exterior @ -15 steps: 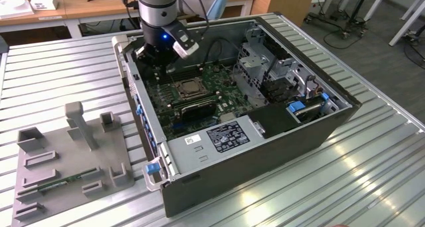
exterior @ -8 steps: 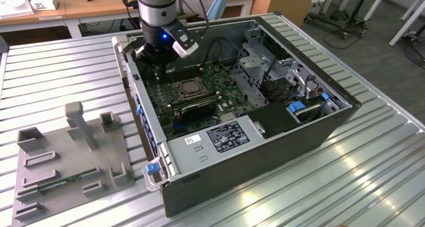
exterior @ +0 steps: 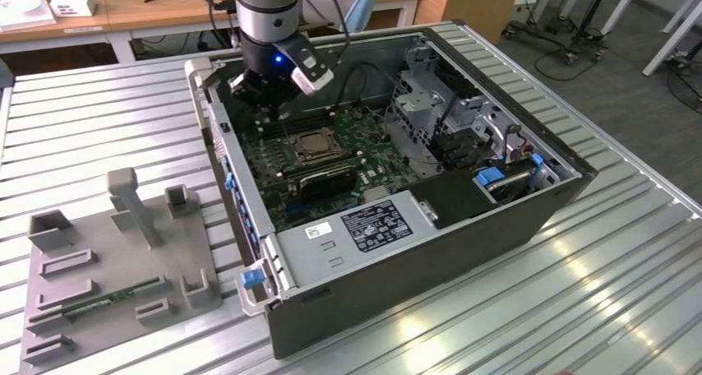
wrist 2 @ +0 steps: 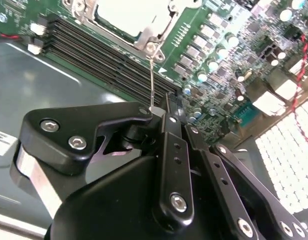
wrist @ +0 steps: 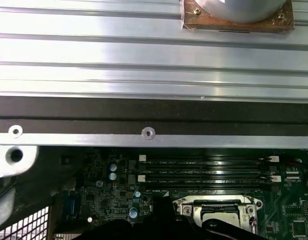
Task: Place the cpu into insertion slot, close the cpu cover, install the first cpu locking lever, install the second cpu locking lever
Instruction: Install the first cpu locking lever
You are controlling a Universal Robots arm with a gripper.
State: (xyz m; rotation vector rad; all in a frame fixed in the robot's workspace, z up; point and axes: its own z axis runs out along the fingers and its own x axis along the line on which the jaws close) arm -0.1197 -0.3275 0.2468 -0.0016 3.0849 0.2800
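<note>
Silvery-grey cpu (wrist 2: pixel 125 14) seated in the insertion slot (exterior: pixel 294 149) on the green board (wrist 2: pixel 228 60), the cpu cover (wrist 2: pixel 144 36) lying flat around it. Black end effector (wrist 2: pixel 161 114) — beside the memory slots (wrist 2: pixel 104 55), inside the open computer case (exterior: pixel 439 252) on the slatted counter (exterior: pixel 99 120) — closed on nothing, against the tip of a thin wire locking lever (wrist 2: pixel 152 80) rising from the slot's corner.

An open computer case (exterior: pixel 439 252) lies on its side on a slatted aluminium table (exterior: pixel 614 309). Inside the case, a grey power supply (exterior: pixel 367 225) fills the near end, a green motherboard (exterior: pixel 373 136) lines the floor, and black memory slots (wrist: pixel 203 170) run close to one case wall. Beside the case, at the exterior view's left, sits a grey fixture plate (exterior: pixel 99 268). Behind the case stand wooden desks (exterior: pixel 143 13).
</note>
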